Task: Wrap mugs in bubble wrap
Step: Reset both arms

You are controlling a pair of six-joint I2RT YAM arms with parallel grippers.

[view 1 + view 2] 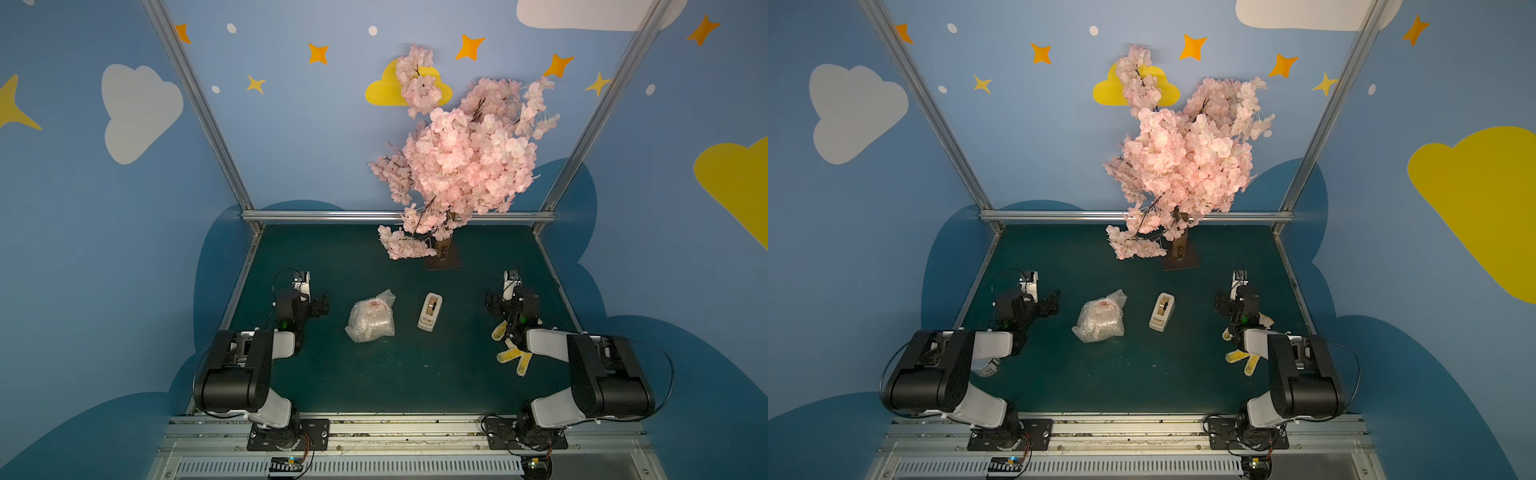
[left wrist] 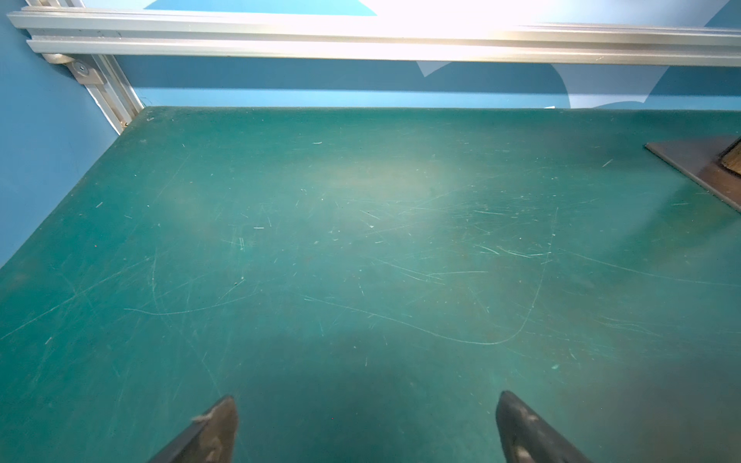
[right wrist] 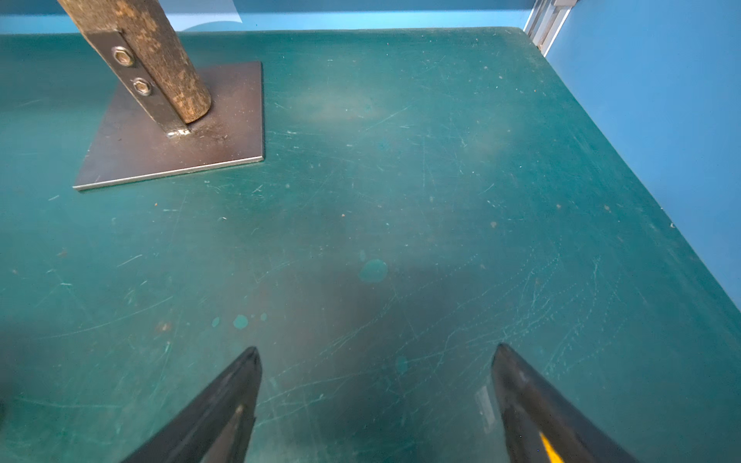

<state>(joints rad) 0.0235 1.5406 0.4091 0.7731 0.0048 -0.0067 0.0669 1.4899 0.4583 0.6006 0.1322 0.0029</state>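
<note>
The mug [image 1: 376, 306], red showing faintly through the bubble wrap [image 1: 369, 323] bundled round it, lies just beside the tape dispenser [image 1: 430, 311]. Probably heavy and breakable under a soft, slippery skin, it wants gripping across its body, not by loose flaps. Both the left end effector [image 2: 367, 397] and right end effector [image 3: 377, 346] gape empty.

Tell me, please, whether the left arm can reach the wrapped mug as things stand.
Probably yes: the left pincer stands open beside the bubble wrap, with only bare mat between them; the tape dispenser lies beyond it.
</note>
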